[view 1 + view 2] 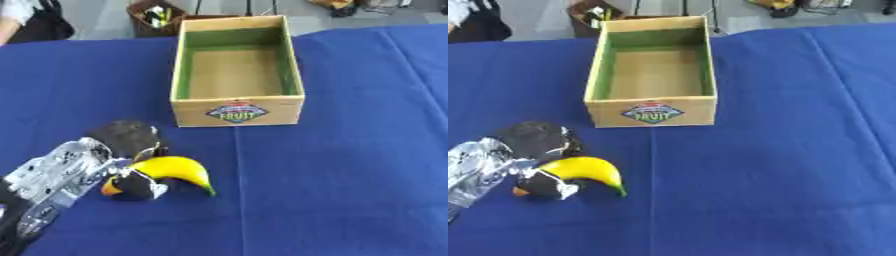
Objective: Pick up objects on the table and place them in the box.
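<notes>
Fingers (pixel 138 184) of the left hand (pixel 131 145) curl around one banana (pixel 175 169), and they hide its near end, so only the yellow curve and the green tip show. A small orange patch (pixel 108 189) sits just below the fingers; I cannot tell what it is. The back of the hand is a dark rounded shape, and the thumb is hard to make out behind it. The silver forearm (pixel 57 175) comes in from the lower left corner and it is cut off by the edge of the view, more so in the right eye view. The hand is low, with the banana touching or almost touching the blue cloth (pixel 350 175); which one I cannot tell.

One banana is in view, and one box (pixel 237 111). The box is wooden with green inner walls and a fruit label on its near side. It stands open, well apart from the banana, further away on the table. The right hand does not show in any view.
</notes>
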